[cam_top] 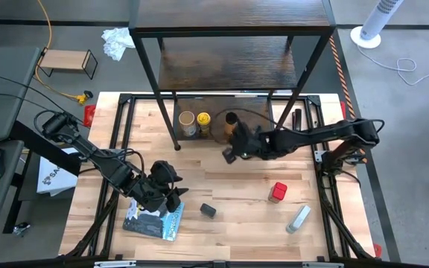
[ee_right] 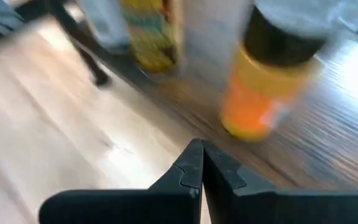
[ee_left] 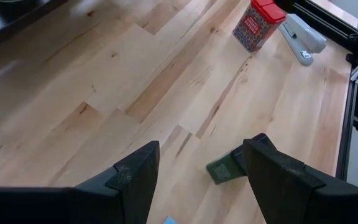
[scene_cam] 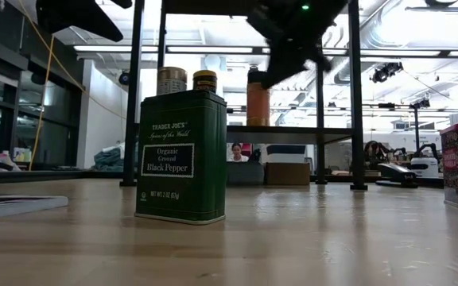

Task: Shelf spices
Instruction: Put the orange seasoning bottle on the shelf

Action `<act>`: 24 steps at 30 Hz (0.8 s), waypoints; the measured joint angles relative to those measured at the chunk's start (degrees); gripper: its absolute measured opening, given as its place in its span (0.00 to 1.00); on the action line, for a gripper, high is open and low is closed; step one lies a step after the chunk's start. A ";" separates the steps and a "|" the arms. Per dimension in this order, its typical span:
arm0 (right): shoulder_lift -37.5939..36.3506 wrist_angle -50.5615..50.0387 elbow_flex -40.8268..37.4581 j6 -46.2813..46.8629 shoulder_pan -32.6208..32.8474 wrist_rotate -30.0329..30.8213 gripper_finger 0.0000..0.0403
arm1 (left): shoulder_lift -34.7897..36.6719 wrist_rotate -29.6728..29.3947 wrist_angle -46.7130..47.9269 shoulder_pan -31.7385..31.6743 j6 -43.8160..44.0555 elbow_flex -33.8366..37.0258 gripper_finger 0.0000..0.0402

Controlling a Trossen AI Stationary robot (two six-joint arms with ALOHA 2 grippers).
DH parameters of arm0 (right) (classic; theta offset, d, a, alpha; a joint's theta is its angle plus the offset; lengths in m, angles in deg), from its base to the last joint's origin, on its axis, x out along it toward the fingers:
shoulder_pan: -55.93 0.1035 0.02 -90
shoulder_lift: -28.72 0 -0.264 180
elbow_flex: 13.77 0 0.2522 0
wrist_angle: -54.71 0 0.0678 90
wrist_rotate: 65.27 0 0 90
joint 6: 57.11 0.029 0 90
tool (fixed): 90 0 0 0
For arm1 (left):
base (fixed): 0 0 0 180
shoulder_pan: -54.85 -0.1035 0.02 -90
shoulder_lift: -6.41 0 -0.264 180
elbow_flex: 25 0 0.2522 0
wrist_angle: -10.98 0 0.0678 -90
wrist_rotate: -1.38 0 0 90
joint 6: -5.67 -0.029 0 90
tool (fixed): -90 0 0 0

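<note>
Fingers first: your right gripper (ee_right: 201,163) has its fingers pressed together with nothing between them. It hangs just in front of the shelf (cam_top: 229,71), beside the brown jar (cam_top: 231,120), and you can see that jar's orange label and dark lid close ahead in the right wrist view, apart from the fingertips.

Your left gripper (ee_left: 197,174) has its fingers well apart and empty. It hovers over the near left part of the tabletop (cam_top: 222,160), above the edge of the blue-grey packet (cam_top: 153,220). In the left wrist view the black tin (ee_left: 224,169) stands upright on the wood between the open fingers and a little past them; one finger (ee_left: 278,177) overlaps it in that view, and you cannot tell whether it touches.

Three spices stand on the shelf's lowest board: the tan-lidded jar (cam_top: 188,123), the yellow-lidded jar (cam_top: 204,122) beside it, and the brown jar to their right.

Two spices are on the tabletop: the black tin, near the left gripper, and the red tin (cam_top: 278,192), upright toward the right side. The grey-white stapler (cam_top: 299,218) lies just in front of the red tin.
</note>
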 joint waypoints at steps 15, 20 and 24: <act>-0.34 -5.41 -2.50 18.68 -3.63 16.12 0.00 | 0.00 -2.74 -0.05 0.02 0.36 0.00 0.56; -0.30 7.15 -3.04 11.84 -5.85 12.11 0.00 | 0.00 -2.87 -0.07 0.50 2.38 0.00 0.56; -0.29 14.86 -3.04 6.37 -6.60 8.53 0.00 | 0.00 -4.05 -0.05 1.56 2.49 0.00 0.56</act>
